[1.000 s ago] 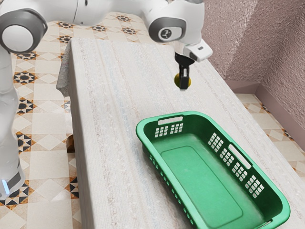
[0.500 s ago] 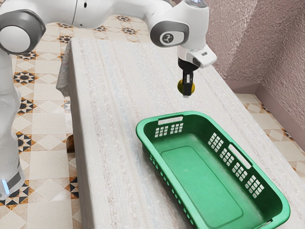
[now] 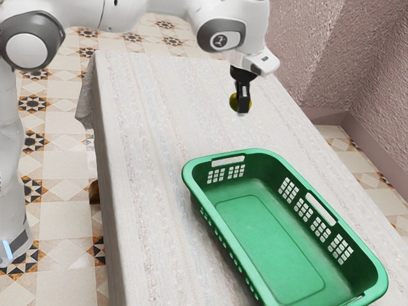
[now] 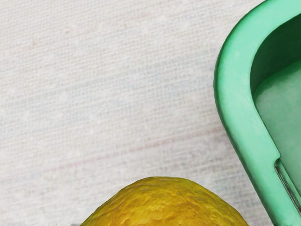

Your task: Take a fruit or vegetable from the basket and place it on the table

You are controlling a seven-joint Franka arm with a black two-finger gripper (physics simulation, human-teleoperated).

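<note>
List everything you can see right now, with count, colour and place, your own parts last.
Fruit or vegetable: one, mottled yellow, held above the table; exact kind unclear.
Basket: one, green, with slotted sides, on the cloth.
Cloth: one, off-white with faint stripes, over the table.
Brown object: one, under the cloth's edge at the exterior view's left, mostly hidden.
Floor: one, cream tiles with dark and orange patterns, around the table.
Wall: pinkish, textured, at the exterior view's upper right.
Arm: one, white and grey, reaching over the table.
Hand: one, black, above the cloth, closed on the yellow piece.
</note>
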